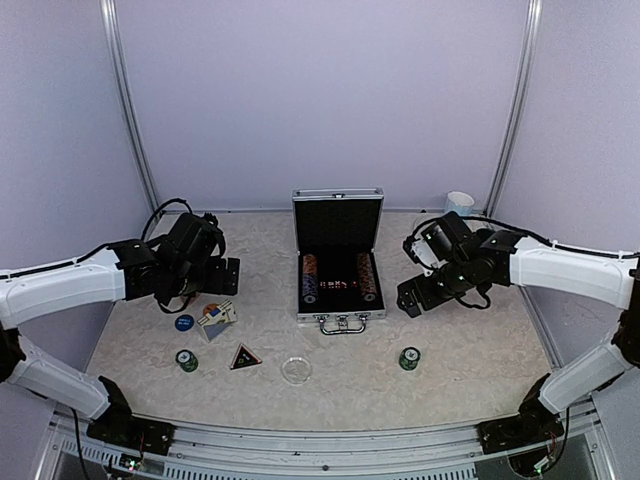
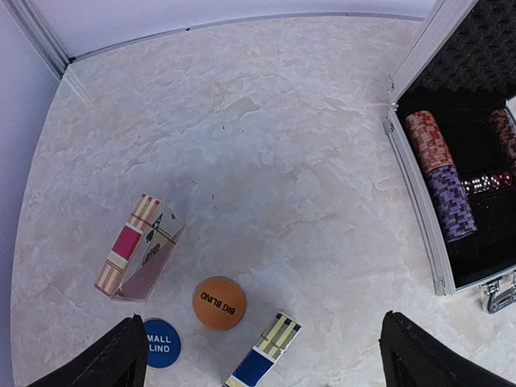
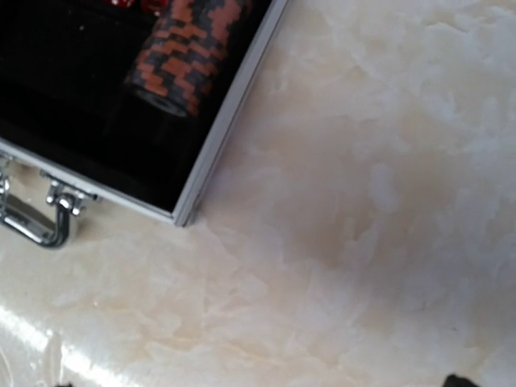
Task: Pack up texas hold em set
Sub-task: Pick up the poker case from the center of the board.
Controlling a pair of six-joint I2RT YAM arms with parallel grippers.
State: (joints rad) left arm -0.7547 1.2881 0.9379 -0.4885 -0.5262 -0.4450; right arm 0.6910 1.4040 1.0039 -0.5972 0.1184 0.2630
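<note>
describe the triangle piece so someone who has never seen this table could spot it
Start at the open silver case in the middle of the table. Come toward the near edge and left: the triangle lies flat between a green chip stack and a clear disc. It is the only three-cornered piece, and black; its neighbours are round.

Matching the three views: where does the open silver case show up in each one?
Top external: case at table centre, lid upright.
Left wrist: case at the right edge, chip rows inside.
Right wrist: case at the upper left, only its near corner in frame.
Shared landmark: the chrome handle on the case's front.
</note>
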